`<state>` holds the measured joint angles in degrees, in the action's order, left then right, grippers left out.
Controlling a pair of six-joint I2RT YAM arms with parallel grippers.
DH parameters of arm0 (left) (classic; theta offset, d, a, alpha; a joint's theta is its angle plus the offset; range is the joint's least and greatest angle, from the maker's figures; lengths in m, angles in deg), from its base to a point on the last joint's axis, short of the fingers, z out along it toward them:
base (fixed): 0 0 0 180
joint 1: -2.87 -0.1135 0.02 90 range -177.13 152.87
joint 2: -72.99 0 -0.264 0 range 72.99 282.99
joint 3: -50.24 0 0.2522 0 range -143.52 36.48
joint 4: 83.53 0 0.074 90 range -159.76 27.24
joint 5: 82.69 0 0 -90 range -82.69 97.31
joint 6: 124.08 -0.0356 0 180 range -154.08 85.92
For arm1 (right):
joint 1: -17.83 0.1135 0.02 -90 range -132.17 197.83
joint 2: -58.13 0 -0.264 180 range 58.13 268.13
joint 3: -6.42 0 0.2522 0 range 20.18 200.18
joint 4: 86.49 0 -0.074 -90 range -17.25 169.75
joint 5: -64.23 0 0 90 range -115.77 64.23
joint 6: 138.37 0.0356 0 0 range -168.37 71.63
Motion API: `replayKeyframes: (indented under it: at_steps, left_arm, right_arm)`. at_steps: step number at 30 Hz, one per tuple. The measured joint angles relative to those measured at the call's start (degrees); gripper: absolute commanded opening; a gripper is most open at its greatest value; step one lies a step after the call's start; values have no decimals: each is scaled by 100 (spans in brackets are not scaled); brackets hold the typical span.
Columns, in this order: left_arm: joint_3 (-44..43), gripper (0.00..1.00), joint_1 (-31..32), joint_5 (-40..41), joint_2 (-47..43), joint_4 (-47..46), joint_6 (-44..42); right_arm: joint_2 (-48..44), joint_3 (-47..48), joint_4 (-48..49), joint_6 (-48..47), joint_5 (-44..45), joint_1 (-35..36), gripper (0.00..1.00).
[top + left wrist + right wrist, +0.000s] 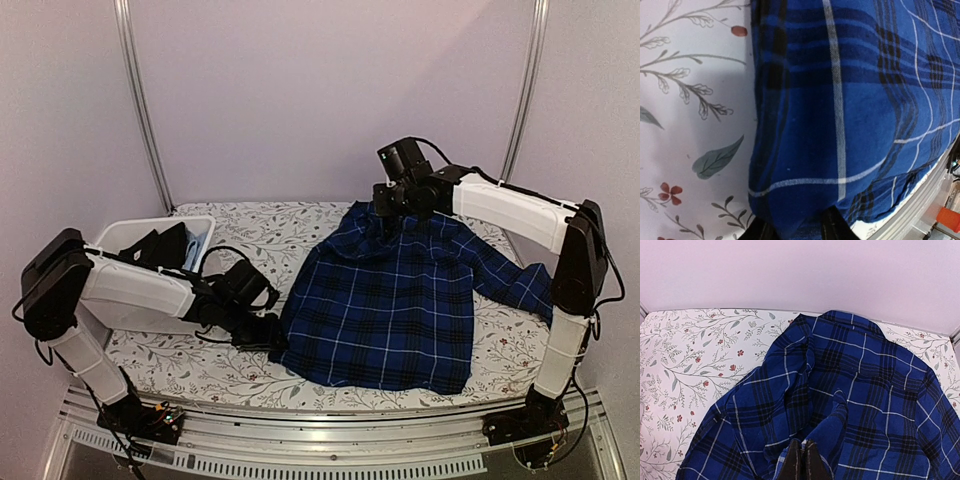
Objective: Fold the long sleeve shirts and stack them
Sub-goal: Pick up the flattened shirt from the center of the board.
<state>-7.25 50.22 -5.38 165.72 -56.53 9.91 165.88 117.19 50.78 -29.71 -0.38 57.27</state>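
**Operator:** Report the position of the workpiece.

**Technician:** The navy plaid shirt (pixel 390 310) lies spread across the floral worktop (pixel 250 232). One sleeve trails toward the right arm. A pinch of fabric near the collar is lifted off the surface.

**Operator:** Report the status of each pincer.

**Technician:** The right pincer (pixel 388 212) is fully closed on a pinch of fabric near the collar. The right wrist view shows the cloth tented up to the closed tips. The left pincer (pixel 262 332) sits low at the shirt's near left edge. Its fingers (pixel 837 227) stand partly apart with the hem lying between them, and no clamping on the cloth is evident.

**Operator:** Report progress against the task.

**Technician:** Progress is judged to be early. This shirt shows no completed fold, and no folded stack is visible. A white bin (pixel 120 232) at the left holds dark fabric (pixel 165 247), probably further shirts awaiting the same procedure. Remaining steps are to lay the shirt flat, fold the sleeves and body, and set it down. The same steps then apply to each remaining shirt, stacked on the first.
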Motion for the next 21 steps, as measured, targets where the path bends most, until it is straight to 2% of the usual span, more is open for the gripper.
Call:
replayKeyframes:
  at_steps: [2,8,15,17,21]
  left_arm:
    - [-28,0,-9,-37,114,-142,83]
    - [-42,0,-13,52,0,157,63]
    - [146,0,-17,138,-841,938,-52]
    - [212,5,-17,131,-949,1134,-85]
    - [221,38,-17,116,-957,1338,-164]
  right_arm:
    - [0,-33,13,-55,-9,-42,0]
    - [-24,-111,68,-219,-74,-345,0]
    - [-74,-107,284,-365,-380,-466,0]
    - [-74,-103,433,-422,-527,-459,0]
    - [-55,55,772,-623,-820,-457,0]
